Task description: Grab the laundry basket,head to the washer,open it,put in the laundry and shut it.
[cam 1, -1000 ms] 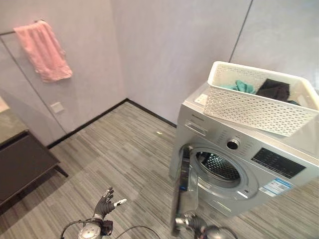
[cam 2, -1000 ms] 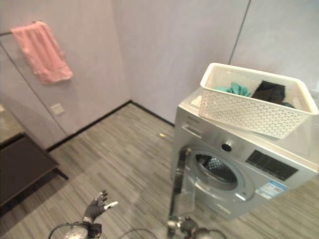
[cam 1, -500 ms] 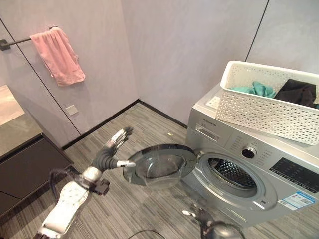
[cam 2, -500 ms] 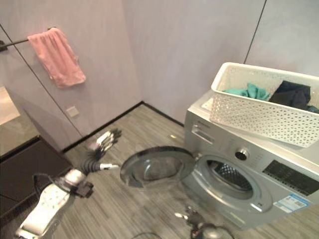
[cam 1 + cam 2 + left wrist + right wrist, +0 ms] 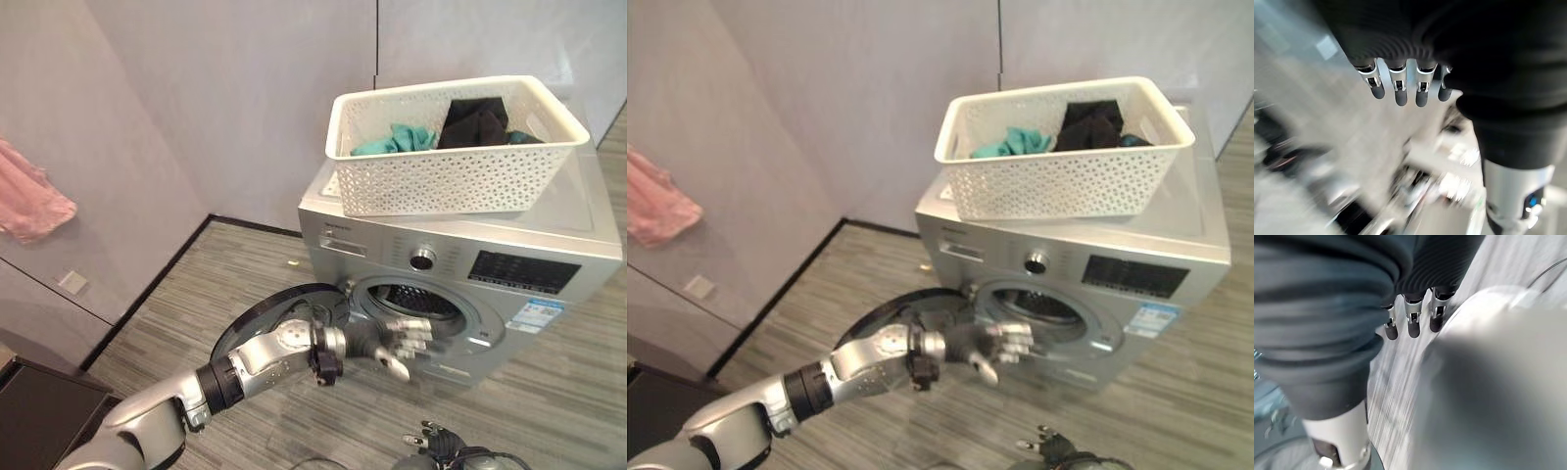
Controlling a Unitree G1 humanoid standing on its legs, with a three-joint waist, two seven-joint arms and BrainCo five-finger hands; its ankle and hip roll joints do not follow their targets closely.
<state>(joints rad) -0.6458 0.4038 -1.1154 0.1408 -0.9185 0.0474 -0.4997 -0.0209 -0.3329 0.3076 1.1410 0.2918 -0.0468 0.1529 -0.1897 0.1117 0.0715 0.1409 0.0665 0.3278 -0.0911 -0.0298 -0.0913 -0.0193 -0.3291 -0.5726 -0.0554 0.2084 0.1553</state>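
Left robot hand (image 5: 397, 338): arm extended at frame centre, fingers relaxed and spread before open washer (image 5: 460, 284) door (image 5: 257, 318). Right robot hand (image 5: 436, 443): lower edge, fingers loosely spread. Laundry basket (image 5: 451, 147): atop washer, upper right

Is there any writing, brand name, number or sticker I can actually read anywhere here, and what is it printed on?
None of it can be read.
Washer, small mark on the front's upper corner: too small to read.
Dark control panel: rows of pale marks, too blurred to read.
Sticker below that panel: blue and white, print too small to read.
White laundry basket, walls: no writing visible.
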